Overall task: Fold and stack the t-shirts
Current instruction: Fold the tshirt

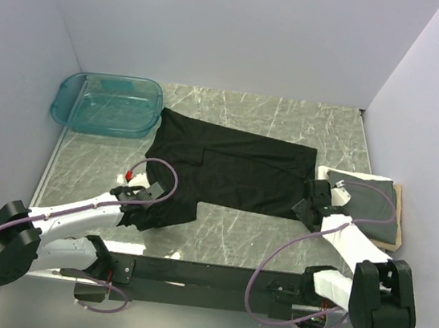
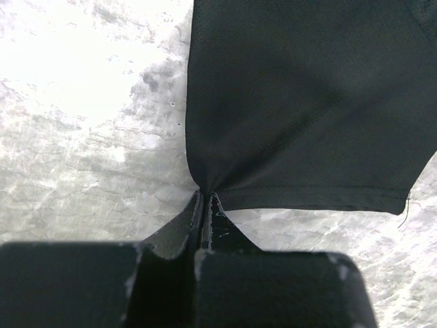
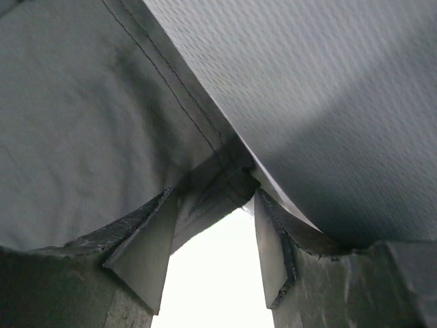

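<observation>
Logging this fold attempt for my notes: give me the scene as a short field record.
black shirt: spread out, centre
grey shirt: folded, on board at right
tub: far left corner
left end effector: shut on black shirt's hem corner
right end effector: jaws apart, cloth edge between them
</observation>
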Available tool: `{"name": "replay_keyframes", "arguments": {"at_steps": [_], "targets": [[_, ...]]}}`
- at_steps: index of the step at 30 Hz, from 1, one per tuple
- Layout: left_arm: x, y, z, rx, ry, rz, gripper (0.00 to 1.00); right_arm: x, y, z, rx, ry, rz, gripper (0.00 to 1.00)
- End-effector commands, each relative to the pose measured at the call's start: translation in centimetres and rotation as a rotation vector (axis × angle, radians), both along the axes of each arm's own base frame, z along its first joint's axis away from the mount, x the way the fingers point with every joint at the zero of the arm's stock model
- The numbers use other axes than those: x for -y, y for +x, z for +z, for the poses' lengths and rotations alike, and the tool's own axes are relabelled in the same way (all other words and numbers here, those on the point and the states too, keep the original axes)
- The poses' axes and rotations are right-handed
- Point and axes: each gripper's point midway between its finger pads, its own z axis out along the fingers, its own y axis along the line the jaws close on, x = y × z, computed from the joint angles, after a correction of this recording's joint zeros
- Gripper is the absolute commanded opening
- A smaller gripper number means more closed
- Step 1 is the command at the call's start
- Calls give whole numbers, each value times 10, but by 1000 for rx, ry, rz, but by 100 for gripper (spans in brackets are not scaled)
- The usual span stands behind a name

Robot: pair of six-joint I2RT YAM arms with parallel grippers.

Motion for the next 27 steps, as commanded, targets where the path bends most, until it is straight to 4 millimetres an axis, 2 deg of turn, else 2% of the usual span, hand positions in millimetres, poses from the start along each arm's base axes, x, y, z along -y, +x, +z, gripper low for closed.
{"name": "replay_keyframes", "arguments": {"at_steps": [1, 5, 6, 9, 12, 20, 24, 26, 27], "targets": [[3, 10, 15, 51, 0, -3, 1, 3, 6, -2, -7, -7, -15, 56], [-5, 10, 17, 54, 34, 20, 1, 1, 5, -6, -24, -1, -1, 44], [-4, 11, 18, 55, 32, 19, 1, 1, 5, -6, -24, -2, 0, 26], [1, 14, 22, 61, 20, 6, 1, 2, 1, -4, -30, -11, 5, 7], [6, 17, 27, 71, 6, -4, 1, 4, 1, 3, -15, -21, 17, 1], [27, 39, 55, 147, -47, -47, 1, -3, 14, 27, 5, -11, 80, 0], [37, 58, 77, 198, -65, -55, 1, -5, 21, 38, 14, -17, 108, 0], [39, 65, 82, 205, -61, -68, 1, -8, 26, 44, 20, -12, 121, 0], [40, 74, 89, 221, -71, -58, 1, -8, 28, 45, 18, -15, 135, 0]]}}
